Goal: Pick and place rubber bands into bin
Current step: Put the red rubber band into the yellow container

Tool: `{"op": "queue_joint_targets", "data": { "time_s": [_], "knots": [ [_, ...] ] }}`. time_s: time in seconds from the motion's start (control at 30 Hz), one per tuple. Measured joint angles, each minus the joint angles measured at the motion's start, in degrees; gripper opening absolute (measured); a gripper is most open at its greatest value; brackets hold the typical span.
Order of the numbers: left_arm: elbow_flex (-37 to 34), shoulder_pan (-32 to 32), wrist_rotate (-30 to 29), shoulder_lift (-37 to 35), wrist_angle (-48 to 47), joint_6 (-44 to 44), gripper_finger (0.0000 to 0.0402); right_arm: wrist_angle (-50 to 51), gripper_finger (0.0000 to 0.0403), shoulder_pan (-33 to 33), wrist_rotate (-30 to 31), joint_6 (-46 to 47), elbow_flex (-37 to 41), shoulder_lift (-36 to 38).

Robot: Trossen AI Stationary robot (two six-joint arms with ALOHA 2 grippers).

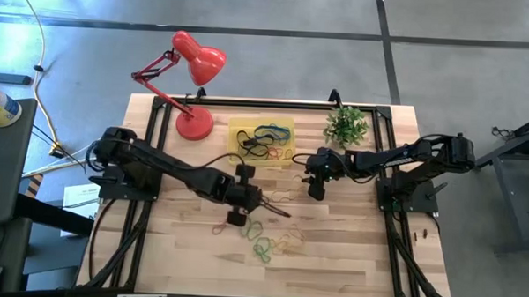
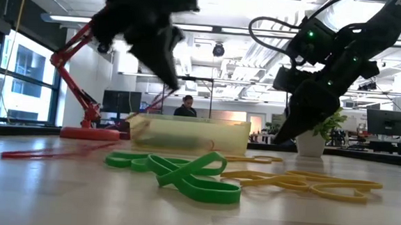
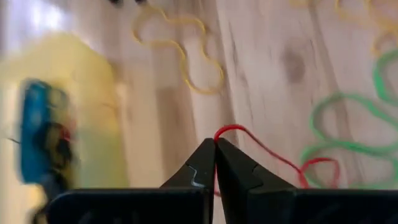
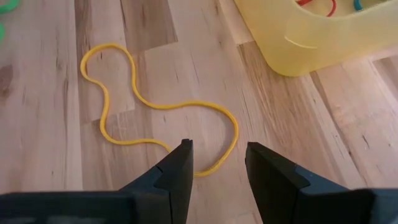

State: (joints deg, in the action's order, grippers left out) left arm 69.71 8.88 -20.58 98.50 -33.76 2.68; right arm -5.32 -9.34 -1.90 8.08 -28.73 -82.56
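Red band [image 3: 273, 158] pinched in left gripper [image 3: 215, 144] – thin, floppy, will dangle; right gripper [image 4: 217, 149] open over yellow band [image 4: 158, 106] – grab one strand.

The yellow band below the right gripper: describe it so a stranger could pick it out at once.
Start at the yellow bin on the wooden table. Just off its corner, under the right gripper with its jaws open, lies a yellow rubber band. It lies alone in one long, wavy loop, apart from the green bands.
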Motion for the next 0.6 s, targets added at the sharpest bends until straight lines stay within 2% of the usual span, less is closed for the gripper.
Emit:
{"op": "queue_joint_targets", "data": {
  "time_s": [0.23, 0.37, 0.47, 0.6],
  "knots": [
    [14.5, 0.2, -3.8, -0.8, -7.9, 6.9, 0.0000, 0.4, 0.0138, 0.0, 0.0, 0.0, 0.0, 0.0],
    [21.8, 0.1, -8.8, -1.3, -11.2, 11.6, 0.0000, 0.4, 0.0138, 0.0, 0.1, 0.0, 0.0, 0.0],
    [26.0, -0.8, -12.5, -1.3, -14.4, 16.3, 0.0000, 0.3, 0.0138, 0.0, 0.1, 0.4, 0.0, 0.0],
    [28.1, -4.1, -13.0, -1.3, -15.4, 20.1, 0.0000, 0.3, 0.0138, 0.0, 0.1, 1.5, 0.0, 0.0]
  ]
}}
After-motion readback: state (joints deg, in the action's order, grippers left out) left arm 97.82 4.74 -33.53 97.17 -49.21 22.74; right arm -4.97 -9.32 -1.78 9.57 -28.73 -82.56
